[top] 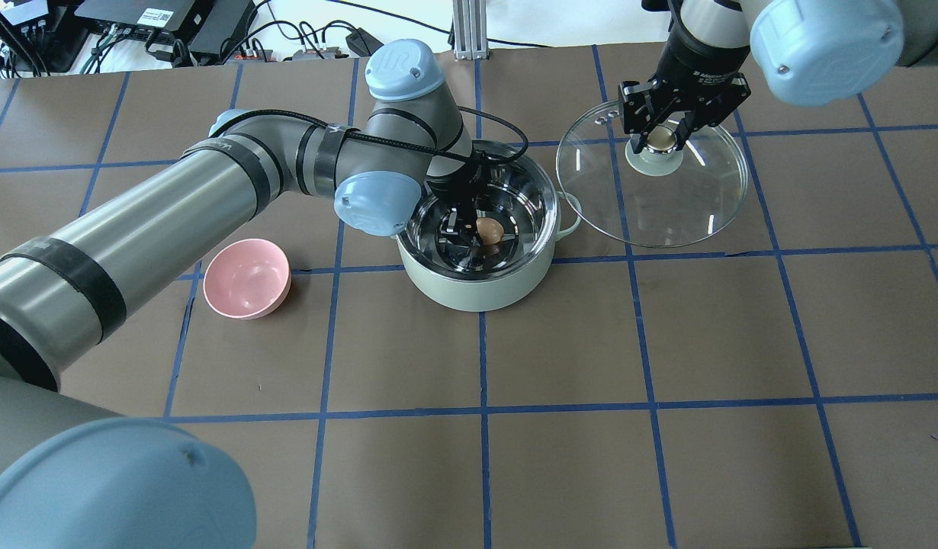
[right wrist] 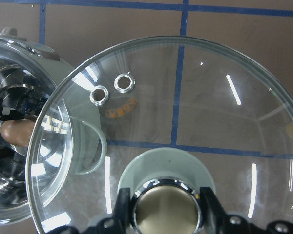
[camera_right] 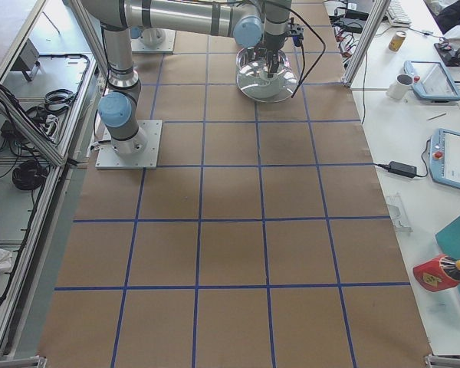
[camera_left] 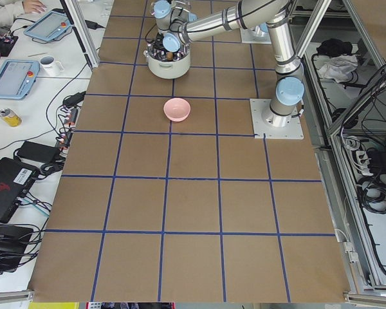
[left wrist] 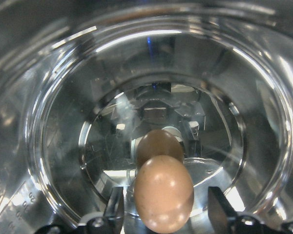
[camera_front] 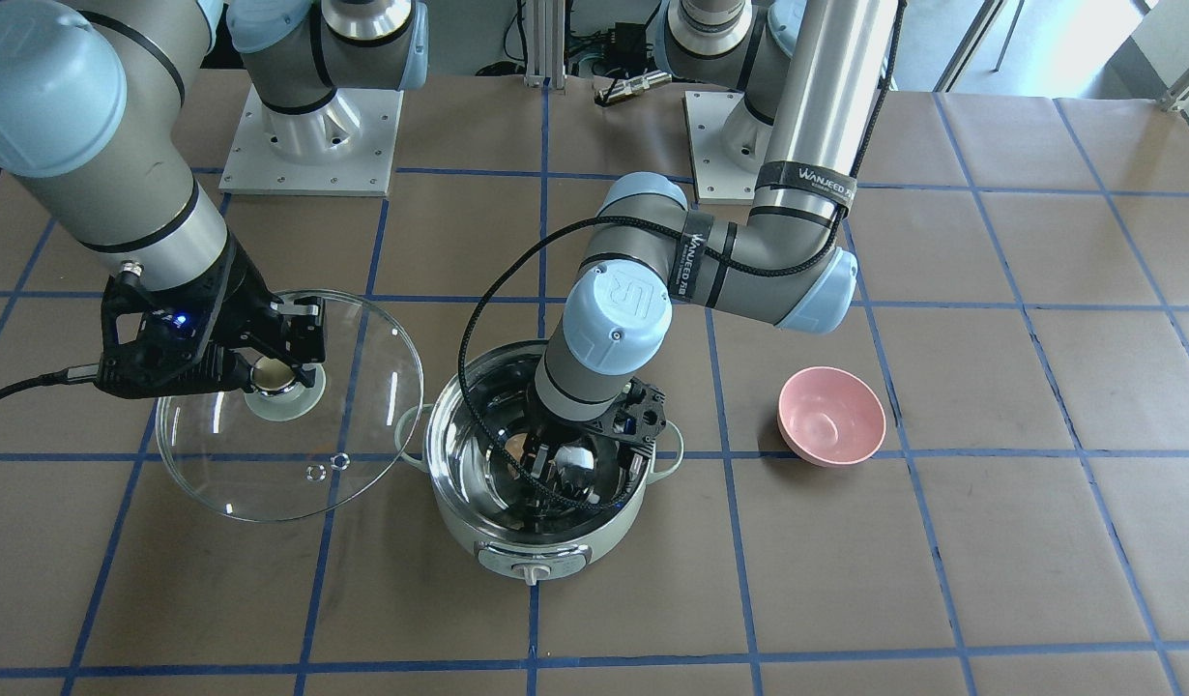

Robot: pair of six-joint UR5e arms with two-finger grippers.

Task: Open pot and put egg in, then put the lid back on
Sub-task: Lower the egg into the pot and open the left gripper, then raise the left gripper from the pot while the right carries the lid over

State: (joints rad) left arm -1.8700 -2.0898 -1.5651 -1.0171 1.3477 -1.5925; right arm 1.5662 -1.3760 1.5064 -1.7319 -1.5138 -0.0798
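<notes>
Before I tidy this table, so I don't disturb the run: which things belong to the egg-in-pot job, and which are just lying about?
In the job:
pot, uncovered
egg, inside the pot, at the open left end effector
lid, held by its knob in the right end effector, beside the pot

Lying about:
pink bowl, empty

Counter (top: pixel 667 343): brown, ruled with a grid of blue lines.
Pot (top: pixel 477 293): pale mint-green outside, mirror-bright steel inside, white dial on the front.
Egg (top: pixel 489 229), inside the pot: plain tan-brown, no speckle seen.
Lid (top: pixel 667 206), beside the pot: clear glass, pale green centre disc, beige knob on a chrome collar.
Bowl (top: pixel 246 278), on the pot's other side: pink all over.
Left arm (top: pixel 171 206) and right arm (camera_front: pixel 121 203): silver-grey, pale blue joint caps.
</notes>
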